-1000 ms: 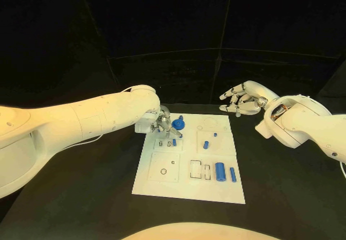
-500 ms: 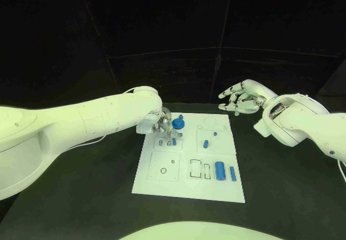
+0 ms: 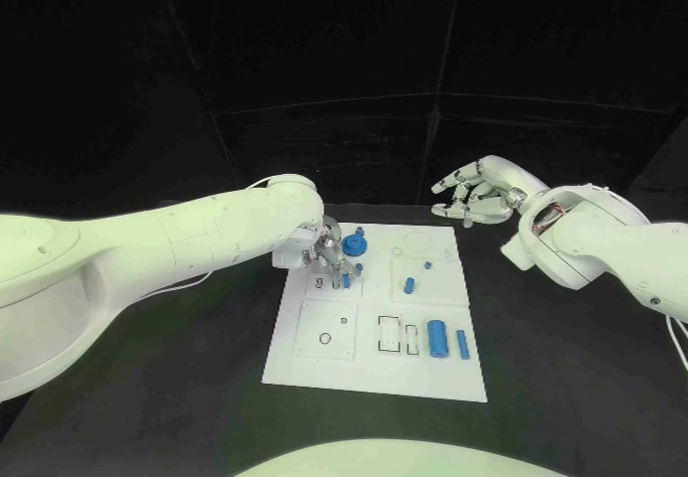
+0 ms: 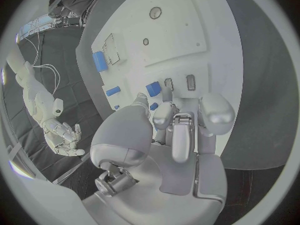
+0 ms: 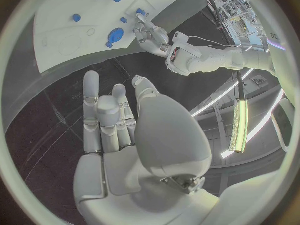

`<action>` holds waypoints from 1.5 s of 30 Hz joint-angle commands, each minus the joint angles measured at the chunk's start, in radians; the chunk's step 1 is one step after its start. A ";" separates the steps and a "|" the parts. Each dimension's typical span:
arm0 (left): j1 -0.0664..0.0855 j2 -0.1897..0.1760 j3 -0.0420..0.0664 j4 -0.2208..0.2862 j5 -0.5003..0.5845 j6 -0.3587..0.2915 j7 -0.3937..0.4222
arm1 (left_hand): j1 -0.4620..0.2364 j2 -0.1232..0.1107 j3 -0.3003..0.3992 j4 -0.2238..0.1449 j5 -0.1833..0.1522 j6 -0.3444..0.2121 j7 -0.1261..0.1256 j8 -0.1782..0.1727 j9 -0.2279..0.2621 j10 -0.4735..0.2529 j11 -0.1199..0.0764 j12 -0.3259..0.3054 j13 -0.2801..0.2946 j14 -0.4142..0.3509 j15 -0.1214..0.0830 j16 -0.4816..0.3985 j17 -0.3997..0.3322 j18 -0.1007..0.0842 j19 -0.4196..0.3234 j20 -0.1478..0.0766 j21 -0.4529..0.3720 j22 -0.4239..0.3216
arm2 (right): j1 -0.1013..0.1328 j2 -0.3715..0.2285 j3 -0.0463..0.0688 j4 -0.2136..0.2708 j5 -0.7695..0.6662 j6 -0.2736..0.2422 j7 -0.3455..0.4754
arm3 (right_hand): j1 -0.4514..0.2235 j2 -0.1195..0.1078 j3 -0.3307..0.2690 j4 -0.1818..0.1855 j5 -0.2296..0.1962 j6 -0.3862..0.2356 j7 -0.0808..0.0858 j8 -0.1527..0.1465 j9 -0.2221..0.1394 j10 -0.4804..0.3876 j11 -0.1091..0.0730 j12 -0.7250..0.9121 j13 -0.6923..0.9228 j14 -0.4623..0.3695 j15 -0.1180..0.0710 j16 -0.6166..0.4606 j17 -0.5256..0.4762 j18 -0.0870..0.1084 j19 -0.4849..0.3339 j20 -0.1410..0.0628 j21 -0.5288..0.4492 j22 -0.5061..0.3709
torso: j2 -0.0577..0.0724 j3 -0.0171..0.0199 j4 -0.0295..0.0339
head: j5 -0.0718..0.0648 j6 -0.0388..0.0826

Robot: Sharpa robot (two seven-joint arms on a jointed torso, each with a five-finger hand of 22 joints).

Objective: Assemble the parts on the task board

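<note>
The left robot hand (image 3: 328, 254) is down over the far left corner of the task board (image 3: 330, 368), fingertips bunched around a small blue peg (image 3: 346, 281) that stands at a slot there; from the left wrist view its fingers (image 4: 180, 135) crowd so close to the piece that I cannot tell whether they pinch it or only touch it. To do this well, I'd keep the peg upright, press straight down into its slot, and avoid knocking the round blue knob (image 3: 356, 241) just beside the hand. The right robot hand (image 3: 477, 196) hangs beyond the board's far right corner, fingers half curled and holding nothing. The board is a white rectangular plate lying flat on the black surface (image 3: 574, 378), marked with outlined recesses; other blue pieces, a short peg (image 3: 409, 287) mid-board and two larger cylinders (image 3: 437, 338) near the right edge, lie well apart.
</note>
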 commanded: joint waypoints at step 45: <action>-0.001 -0.005 0.001 0.006 0.094 0.006 0.029 | 0.243 0.109 0.353 -0.279 -0.005 -0.054 0.005 -0.002 0.022 -0.026 0.002 -0.029 -0.028 0.105 0.009 0.001 0.259 0.006 -0.012 0.008 -0.017 0.001 | 0.002 0.023 0.001 -0.035 -0.003 0.017 -0.017 | 0.002 -0.013 0.003 0.011 0.007 -0.013 0.001 0.007 -0.001 -0.004 0.001 -0.007 -0.011 -0.016 0.001 -0.042 -0.035 0.005 0.004 0.001 -0.018 -0.008 | 0.001 0.0007 0.0030 | -0.005 -0.003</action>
